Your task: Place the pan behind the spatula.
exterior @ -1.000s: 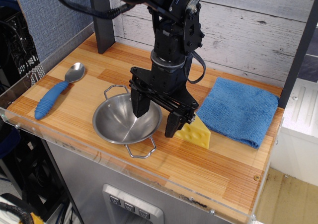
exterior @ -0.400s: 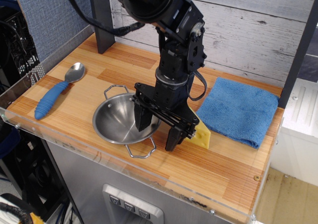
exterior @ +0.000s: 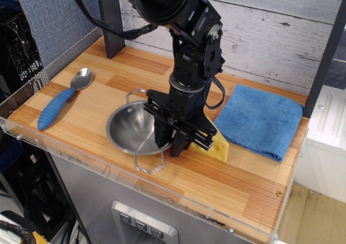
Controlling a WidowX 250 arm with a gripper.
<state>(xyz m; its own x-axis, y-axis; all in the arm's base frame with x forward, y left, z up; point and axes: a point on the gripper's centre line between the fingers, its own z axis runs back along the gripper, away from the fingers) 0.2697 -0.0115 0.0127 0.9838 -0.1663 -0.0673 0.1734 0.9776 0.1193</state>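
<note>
The pan (exterior: 132, 127) is a shiny steel bowl with two wire loop handles and sits near the front middle of the wooden table. My black gripper (exterior: 168, 145) has its fingers closed together over the pan's right rim, one inside the bowl and one outside. The pan looks slightly tilted in this grip. The spatula (exterior: 60, 101), with a ribbed blue handle and a silver spoon head, lies at the left of the table, well apart from the pan.
A yellow cheese wedge (exterior: 218, 145) sits just right of the gripper, partly hidden by it. A blue cloth (exterior: 260, 119) lies at the right. A dark post (exterior: 111, 22) stands at the back left. A clear plastic lip (exterior: 81, 153) runs along the table's front edge.
The gripper came down over the pan's right rim and its fingers closed from wide open onto the rim. The pan shifted slightly to the right and back.
</note>
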